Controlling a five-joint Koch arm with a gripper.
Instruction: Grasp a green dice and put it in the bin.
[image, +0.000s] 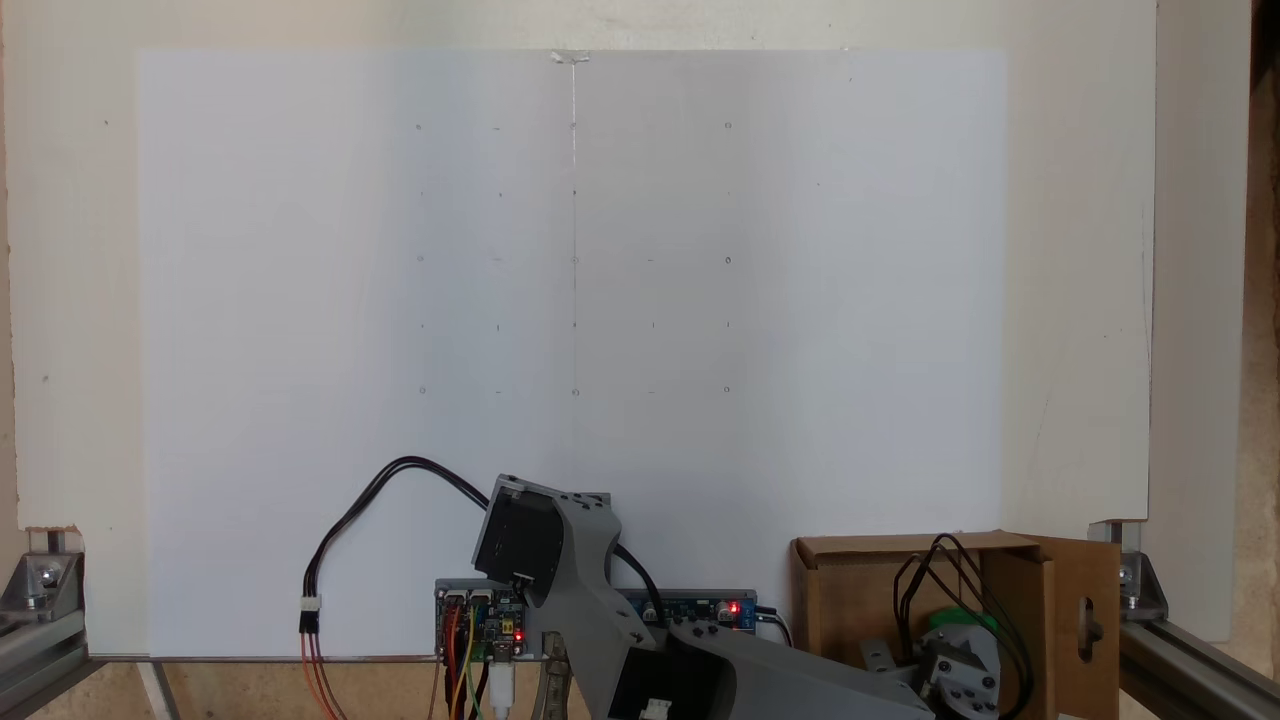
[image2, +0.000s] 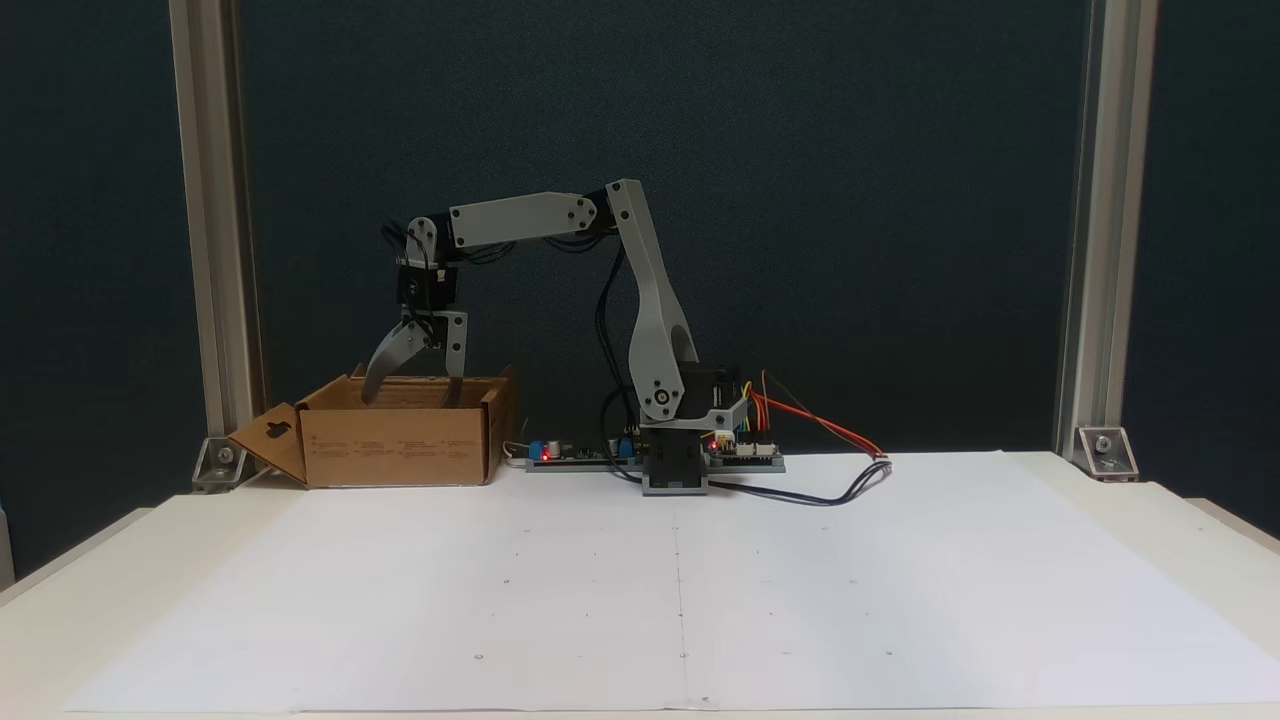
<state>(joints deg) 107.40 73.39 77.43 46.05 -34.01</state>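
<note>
Looking at your scene now, operator:
Gripper (image2: 410, 400): its jaws stand spread apart, tips dipped into the box mouth; you hold nothing between them.
Green dice (image: 962, 620): a green patch shows inside the box, partly behind the wrist (shape unclear).
Bin (image2: 400, 445): at 9 o'clock from the arm base, keyhole flap (image2: 270, 440) folded outward.
White sheet (image2: 700, 570): bare.

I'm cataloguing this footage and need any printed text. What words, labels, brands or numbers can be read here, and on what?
No text can be read in either fixed view.
The bin: faint rows of small print on its front wall, too small and blurred to read.
The circuit boards by the arm's base: any markings are too small to read.
The white paper sheet: small dots and tick marks, no letters or numbers.
</note>
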